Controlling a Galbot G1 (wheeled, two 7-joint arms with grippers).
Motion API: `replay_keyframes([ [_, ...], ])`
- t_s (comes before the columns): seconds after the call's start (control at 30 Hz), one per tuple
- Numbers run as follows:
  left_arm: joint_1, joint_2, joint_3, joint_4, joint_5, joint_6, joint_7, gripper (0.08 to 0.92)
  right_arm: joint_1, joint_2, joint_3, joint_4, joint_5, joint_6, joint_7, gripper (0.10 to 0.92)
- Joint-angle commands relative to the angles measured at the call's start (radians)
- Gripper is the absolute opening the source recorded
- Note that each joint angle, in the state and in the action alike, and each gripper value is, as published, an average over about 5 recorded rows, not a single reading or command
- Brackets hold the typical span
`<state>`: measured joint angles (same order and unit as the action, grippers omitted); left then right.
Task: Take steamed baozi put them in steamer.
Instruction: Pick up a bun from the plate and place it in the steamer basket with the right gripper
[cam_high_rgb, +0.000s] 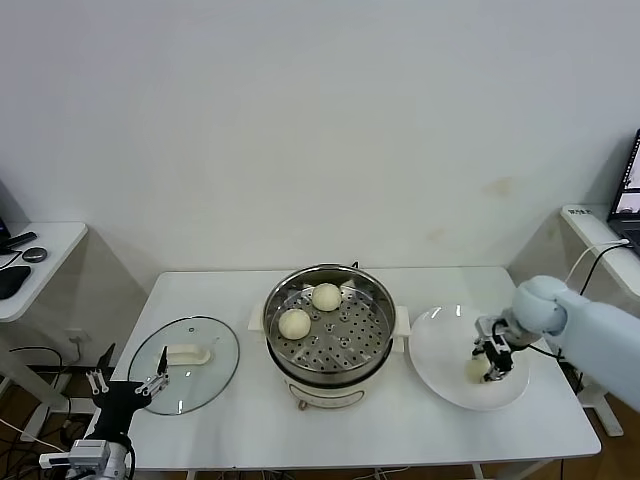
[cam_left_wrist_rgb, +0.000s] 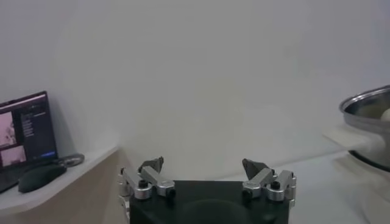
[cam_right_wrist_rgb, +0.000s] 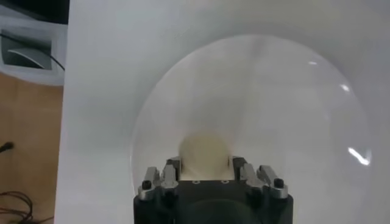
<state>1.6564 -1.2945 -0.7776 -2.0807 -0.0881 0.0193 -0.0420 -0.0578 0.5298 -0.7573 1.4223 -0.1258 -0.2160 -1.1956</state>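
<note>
Baozi sit in two places across the white desk (cam_high_rgb: 400, 430). At the far left, off the desk's front corner, the left gripper (cam_high_rgb: 128, 384) is held well up with its fingers spread apart, holding nothing; its wrist view shows both fingertips (cam_left_wrist_rgb: 151, 164) wide of each other against the bare wall. Just beside it on the desk lies the round glass lid (cam_high_rgb: 185, 377) with its white handle (cam_high_rgb: 188, 354) facing up. In the middle stands the steamer (cam_high_rgb: 329, 330), a shiny steel pot on a white base, and two baozi rest on its perforated tray: one (cam_high_rgb: 294, 323) toward the left side, the other (cam_high_rgb: 326, 295) near the back rim, apart from each other. To the right of the steamer, close by its side handle, lies the flat white plate (cam_high_rgb: 440, 350). The right gripper (cam_high_rgb: 491, 366) is down over the plate, its fingers (cam_right_wrist_rgb: 172, 165) closed on a third baozi (cam_right_wrist_rgb: 206, 153) that sits on the plate.
</note>
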Motion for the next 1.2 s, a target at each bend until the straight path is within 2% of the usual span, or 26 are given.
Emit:
replay_keyframes([
  [0.03,-0.01,0.001,0.003,0.005,0.003,0.002,-0.001,0.823,0.316,-0.027,-0.109,0.027,0.152,0.049,-0.085,0.509],
  [0.27,-0.017,0.003,0.006,-0.001,0.0,0.003,-0.001,0.823,0.713,0.123,-0.334,0.022,0.315,0.148,-0.106,0.509],
  [0.47,-0.018,0.0,0.004,0.004,0.0,0.0,-0.002,0.823,0.799,0.311,-0.403,0.031,0.405,0.183,-0.055,0.509],
  [0.63,-0.008,-0.003,-0.004,-0.005,-0.001,-0.003,-0.003,0.823,0.809,0.464,-0.489,0.042,0.424,0.28,-0.001,0.515],
  [0.87,-0.002,-0.007,-0.018,-0.015,-0.003,-0.003,-0.004,0.823,0.737,0.649,-0.559,0.05,0.347,0.443,0.047,0.521],
  [1.2,0.0,-0.014,-0.023,0.002,0.002,-0.008,-0.01,0.823,0.628,0.727,-0.59,0.007,0.089,0.627,0.058,0.526],
])
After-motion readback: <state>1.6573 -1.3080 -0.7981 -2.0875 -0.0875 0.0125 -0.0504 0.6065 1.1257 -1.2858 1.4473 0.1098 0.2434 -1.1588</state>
